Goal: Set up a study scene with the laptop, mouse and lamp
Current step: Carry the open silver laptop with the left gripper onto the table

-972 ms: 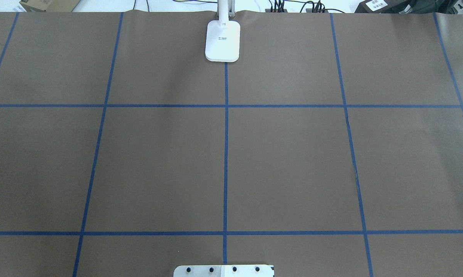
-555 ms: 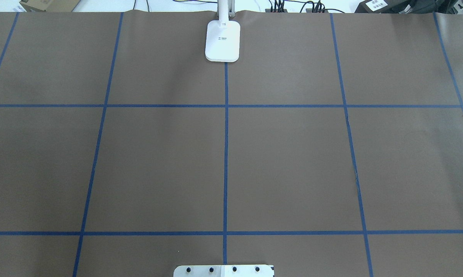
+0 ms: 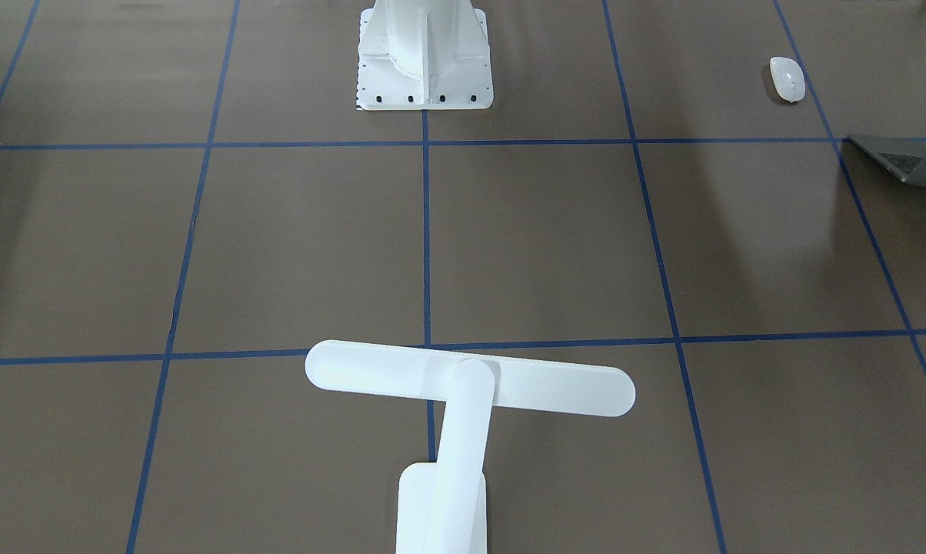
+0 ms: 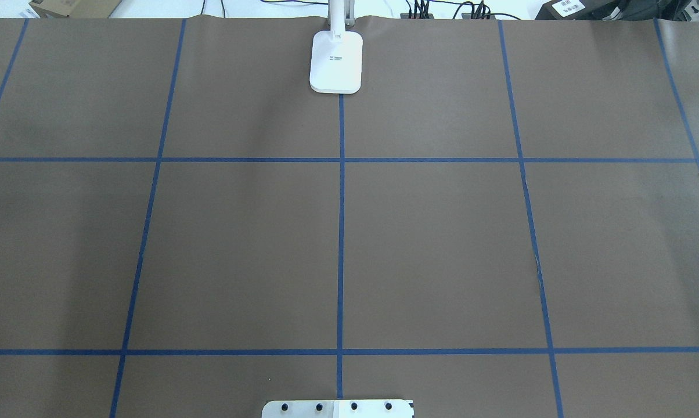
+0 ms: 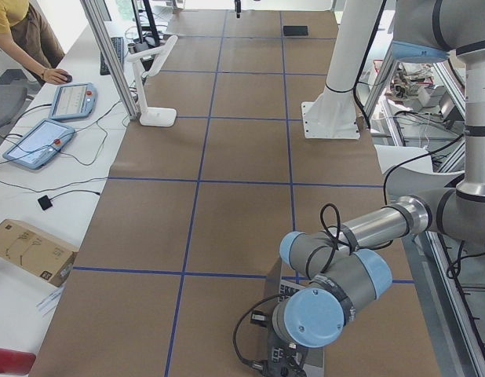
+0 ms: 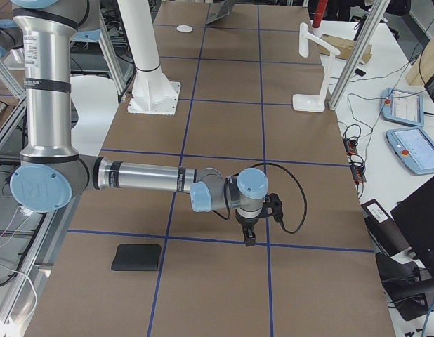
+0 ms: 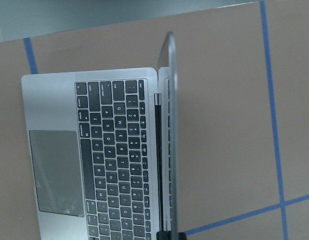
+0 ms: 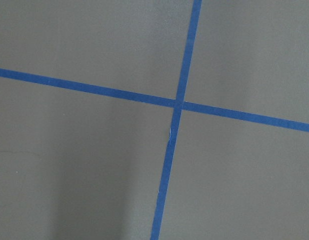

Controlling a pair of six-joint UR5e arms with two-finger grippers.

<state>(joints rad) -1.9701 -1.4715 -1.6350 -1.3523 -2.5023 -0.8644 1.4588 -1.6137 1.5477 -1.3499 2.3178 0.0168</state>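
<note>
Laptop (image 7: 109, 155), slim space-grey metal with black keys and a dark-grey trackpad, hangs open from the left gripper above the left end of the brown-papered table (image 4: 442, 244). It is outside the overhead view now as before. In that view the white T-shaped desk lamp (image 4: 336, 61) has not shifted from the middle of the far edge.

Counted: two arms, one lamp, one laptop, one flat black mat (image 6: 136, 257), one glossy white oval mouse (image 3: 787, 78).

The overhead view cuts off the lamp's long bar head, which the front-facing view shows whole. The left wrist view looks straight down on the keys, with the lid edge-on and upright. Mouse and laptop are apart, the mouse nearer the robot's base.

The left gripper (image 5: 283, 363) holds up the laptop, the right gripper (image 6: 246, 235) hangs over a blue tape crossing (image 8: 177, 105). The left jaws are closed on the laptop; whether the right jaws are closed I cannot tell.
</note>
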